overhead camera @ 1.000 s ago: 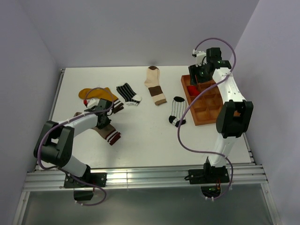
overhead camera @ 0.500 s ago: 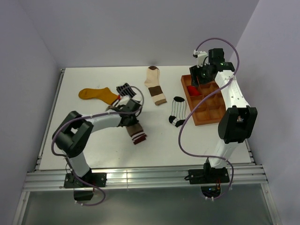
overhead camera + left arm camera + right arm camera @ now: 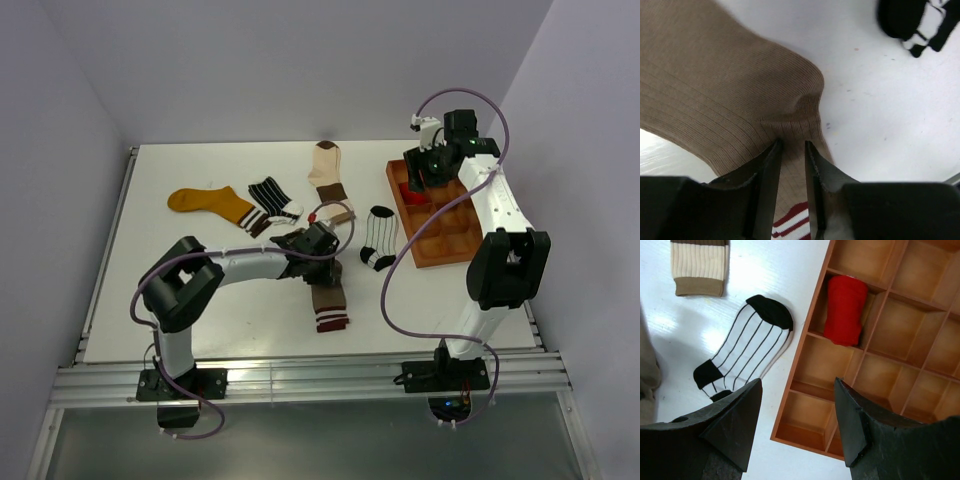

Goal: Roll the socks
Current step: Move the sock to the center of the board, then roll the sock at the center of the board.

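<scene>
- Taupe sock (image 3: 325,300) is pinched thinly between your left fingers (image 3: 767,175); a fast drag could slip it free.
- Right fingers (image 3: 732,425) hang apart, empty, over the tray (image 3: 801,347).

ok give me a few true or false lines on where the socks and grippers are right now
1. The left gripper is pinching the taupe sock. True.
2. The mustard sock lies flat on the table. True.
3. The red sock lies flat on the table. False: it is rolled up in a compartment of the tray.
4. The right gripper is shut on the pinstriped sock. False: it is open and holds nothing; that sock lies on the table.
5. The cream-and-brown sock is in the tray. False: it lies on the table.
</scene>
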### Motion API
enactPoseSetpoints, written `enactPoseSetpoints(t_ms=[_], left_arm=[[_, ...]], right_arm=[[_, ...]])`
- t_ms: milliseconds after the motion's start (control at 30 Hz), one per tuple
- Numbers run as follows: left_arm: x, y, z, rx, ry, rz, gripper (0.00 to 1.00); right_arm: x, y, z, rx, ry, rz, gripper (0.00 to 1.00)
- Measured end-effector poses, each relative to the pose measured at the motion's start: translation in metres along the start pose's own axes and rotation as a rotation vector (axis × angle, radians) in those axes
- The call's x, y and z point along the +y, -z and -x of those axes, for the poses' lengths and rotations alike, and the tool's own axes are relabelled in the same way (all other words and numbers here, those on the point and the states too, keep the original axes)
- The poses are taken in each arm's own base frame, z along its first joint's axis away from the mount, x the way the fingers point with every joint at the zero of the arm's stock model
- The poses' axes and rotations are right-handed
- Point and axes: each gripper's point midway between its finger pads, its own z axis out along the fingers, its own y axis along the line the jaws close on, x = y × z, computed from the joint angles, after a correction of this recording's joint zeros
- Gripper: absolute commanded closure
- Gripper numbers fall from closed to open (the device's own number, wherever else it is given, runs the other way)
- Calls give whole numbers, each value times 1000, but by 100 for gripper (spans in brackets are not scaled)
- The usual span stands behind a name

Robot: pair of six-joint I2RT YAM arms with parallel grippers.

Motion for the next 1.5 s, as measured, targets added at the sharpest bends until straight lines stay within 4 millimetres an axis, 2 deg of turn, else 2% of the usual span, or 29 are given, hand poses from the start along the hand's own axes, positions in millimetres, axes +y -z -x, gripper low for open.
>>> enactPoseSetpoints(t_ms=[100,233,400,533,633,733,800,900,1000,1067,1100,1200,1333,1400,1500], left_arm=[[14,4,6,15,29,3,64],[38,7,25,19,52,19,62],[63,11,42,35,13,72,60],[74,13,48,56,-43,95,58],[80,16,48,66,-78,102,55],[79,24,51,61,-107,97,52],[74,36,58,33,-116,80,50],[57,67,79,-58,-119,34,50],[39,106,110,-186,-80,-16,50],[36,133,128,-269,-35,-35,50],[40,151,139,-323,7,-35,49],[65,204,174,-495,141,-12,47],[100,271,201,-700,275,37,45],[106,292,203,-752,305,38,45],[111,305,201,-782,322,47,45]], right_arm=[[3,0,0,-2,6,17,34],[7,0,-1,2,16,40,34],[15,0,-2,-2,39,85,34],[23,0,-7,-2,73,129,34],[37,3,-17,9,118,171,34],[56,9,-26,7,176,214,34],[68,13,-30,1,221,232,33],[91,17,-37,-9,297,262,33],[124,19,-43,-22,393,301,33],[148,16,-49,-34,463,330,33],[157,15,-53,-31,488,341,33],[202,6,-72,-11,599,404,33],[259,-1,-91,-3,732,478,33],[287,-3,-94,-15,786,508,33],[315,-11,-98,-29,830,530,34]])
